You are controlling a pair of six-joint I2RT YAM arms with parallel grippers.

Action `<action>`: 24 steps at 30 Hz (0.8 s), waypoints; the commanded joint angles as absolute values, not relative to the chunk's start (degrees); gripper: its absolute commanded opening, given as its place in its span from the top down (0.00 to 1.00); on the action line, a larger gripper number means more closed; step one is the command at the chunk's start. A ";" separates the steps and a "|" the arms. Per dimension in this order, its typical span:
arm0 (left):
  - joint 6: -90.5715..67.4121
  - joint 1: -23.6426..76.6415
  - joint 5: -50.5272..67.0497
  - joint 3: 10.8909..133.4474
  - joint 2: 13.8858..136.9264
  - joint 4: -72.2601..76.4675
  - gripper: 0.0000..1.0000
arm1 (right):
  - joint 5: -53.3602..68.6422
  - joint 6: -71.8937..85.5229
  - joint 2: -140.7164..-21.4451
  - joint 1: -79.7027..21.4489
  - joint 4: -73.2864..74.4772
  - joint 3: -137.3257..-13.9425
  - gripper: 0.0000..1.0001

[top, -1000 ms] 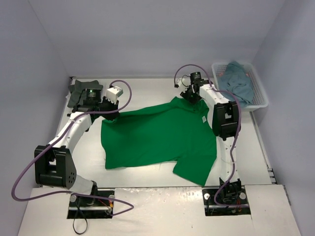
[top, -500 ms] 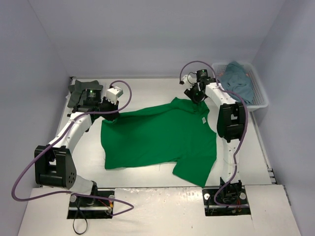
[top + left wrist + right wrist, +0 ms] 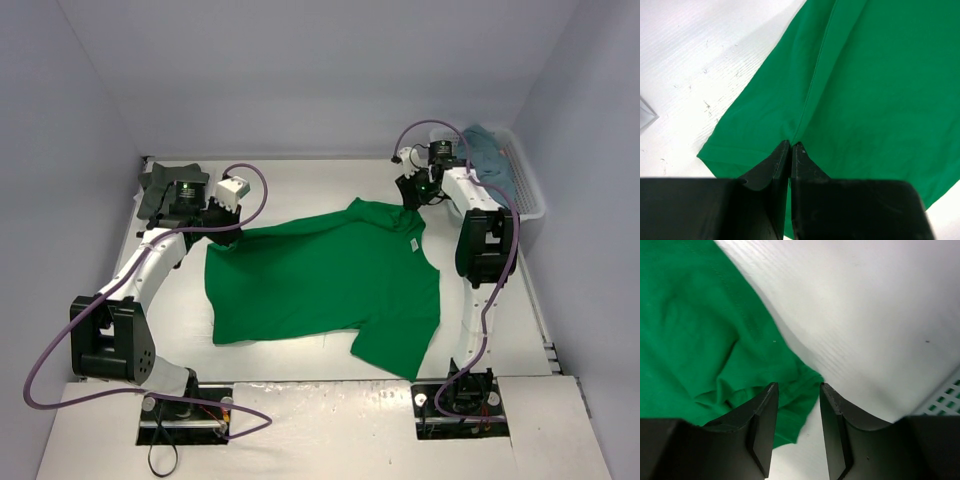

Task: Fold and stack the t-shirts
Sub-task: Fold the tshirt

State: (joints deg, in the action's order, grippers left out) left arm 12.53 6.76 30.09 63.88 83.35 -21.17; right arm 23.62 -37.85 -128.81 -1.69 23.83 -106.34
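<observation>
The bright green t-shirt (image 3: pixel 320 275) lies spread on the white table (image 3: pixel 300 180). The left hand (image 3: pixel 791 146) is pinched tight on its far left corner. The right hand (image 3: pixel 797 386) stands half spread, holding nothing, over the shirt's far right corner, near the mesh basket (image 3: pixel 528 198) holding a teal-blue t-shirt (image 3: pixel 490 155).

The t-shirt (image 3: pixel 320 280) on the white table (image 3: pixel 300 190) is plain bright green. The basket (image 3: pixel 529 192) is white mesh, its shirt (image 3: pixel 492 156) teal-blue.

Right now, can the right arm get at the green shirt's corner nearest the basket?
Probably yes: the right gripper hangs open over that corner of the green shirt, with nothing between them.
</observation>
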 commanded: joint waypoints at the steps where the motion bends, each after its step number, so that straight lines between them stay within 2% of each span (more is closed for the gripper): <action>1: 12.22 7.03 30.41 64.51 81.21 -19.07 1.00 | 30.05 -36.04 -125.77 -1.67 23.99 -106.26 0.65; 14: 12.31 6.77 30.06 63.72 80.86 -18.90 1.00 | 36.21 -34.98 -126.03 -0.79 24.26 -105.38 0.69; 24: 12.39 6.42 30.06 63.46 80.42 -18.90 1.00 | 36.74 -32.70 -126.13 -0.26 24.26 -103.98 0.68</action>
